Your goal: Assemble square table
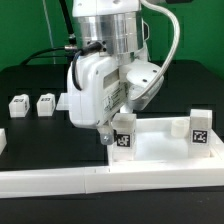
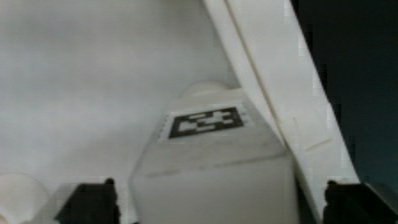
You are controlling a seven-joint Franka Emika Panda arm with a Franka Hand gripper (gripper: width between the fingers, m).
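Observation:
The white square table top lies in front of the arm. Two tagged white legs stand upright on it: one at the exterior view's right corner, one right under my gripper. In the wrist view this leg rises between my dark fingertips, beside the top's raised rim. My gripper is open, with a gap on each side of the leg. Two loose leg blocks sit on the black table at the exterior view's left.
A long white barrier wall runs along the front of the table top. A small white piece shows at the exterior view's left edge. The arm's white body hides the table behind it.

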